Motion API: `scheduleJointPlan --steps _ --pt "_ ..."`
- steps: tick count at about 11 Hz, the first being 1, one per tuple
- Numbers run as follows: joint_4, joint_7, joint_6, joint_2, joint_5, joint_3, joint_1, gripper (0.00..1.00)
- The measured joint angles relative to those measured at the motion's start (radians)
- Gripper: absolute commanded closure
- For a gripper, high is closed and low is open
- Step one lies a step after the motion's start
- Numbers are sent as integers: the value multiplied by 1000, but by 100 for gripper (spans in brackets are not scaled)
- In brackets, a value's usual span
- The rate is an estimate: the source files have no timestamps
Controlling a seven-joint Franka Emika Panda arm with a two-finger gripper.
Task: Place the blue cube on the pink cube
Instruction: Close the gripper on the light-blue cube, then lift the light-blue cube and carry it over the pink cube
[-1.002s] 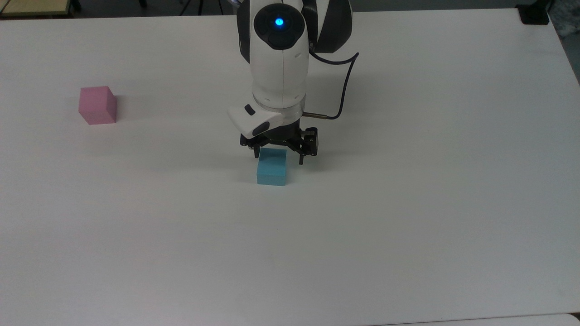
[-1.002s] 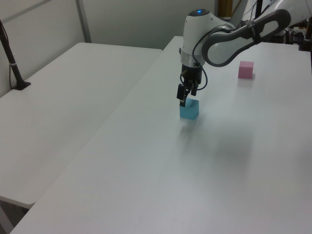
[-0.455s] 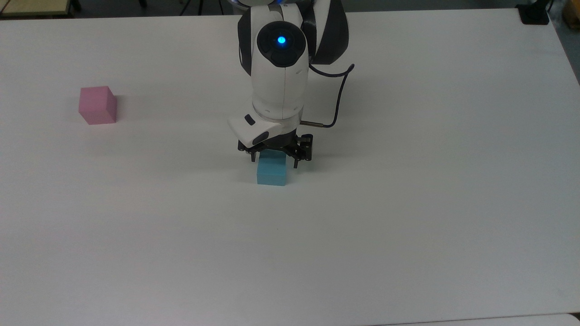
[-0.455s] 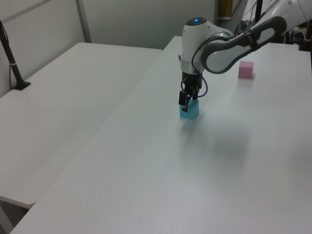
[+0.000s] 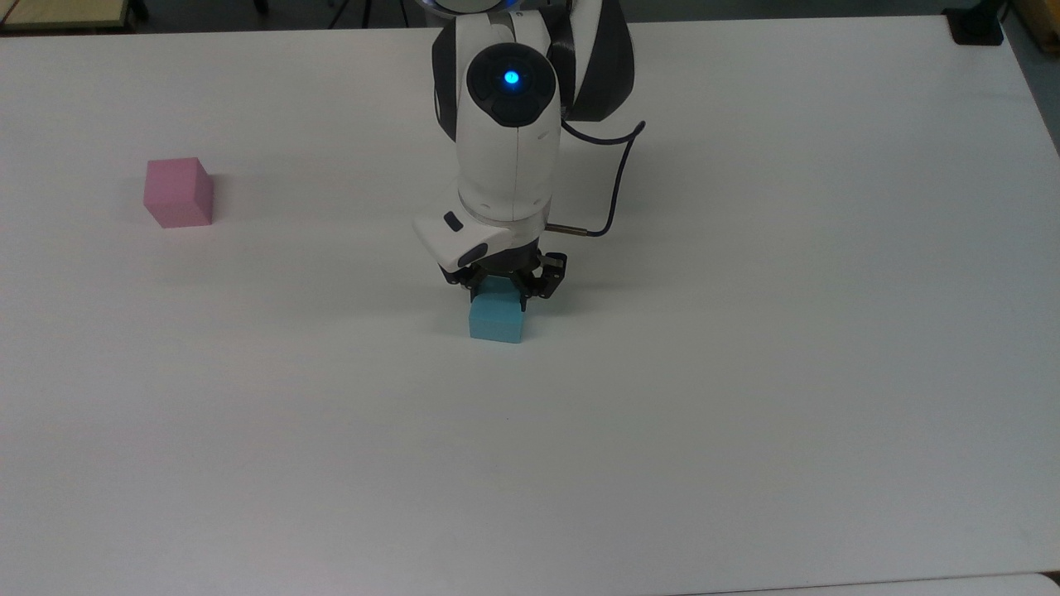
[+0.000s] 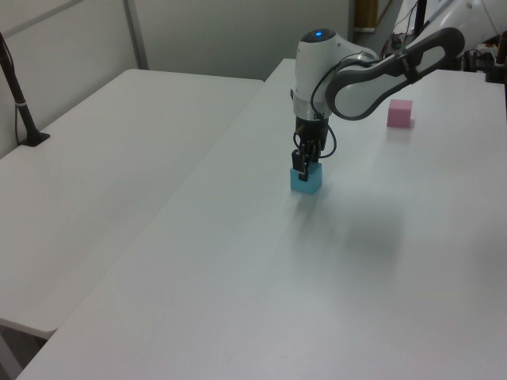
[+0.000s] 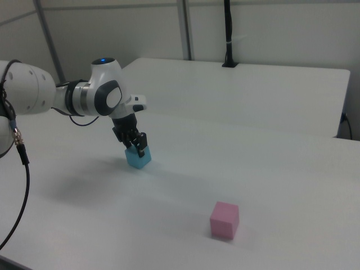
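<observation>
Blue cube [image 5: 495, 321], matte and unmarked, is clasped on the table [image 5: 745, 372] by the gripper [image 5: 500, 291]; pink cube [image 5: 177, 193] well apart

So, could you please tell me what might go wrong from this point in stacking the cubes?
The end effector has closed onto only the far part of the blue cube in the top view, so the off-centre hold might let it tilt or slip when lifted. The pink cube sits far across the table, so any slip could grow during that carry. Both cubes look the same size, so a skewed placement may topple.
</observation>
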Motion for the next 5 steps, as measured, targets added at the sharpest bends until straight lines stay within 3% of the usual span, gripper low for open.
scheduleJointPlan --steps 2,5 --pt "11 1 -29 -42 0 -2 -20 62" --pt "15 -21 -223 -211 0 -3 -87 63"
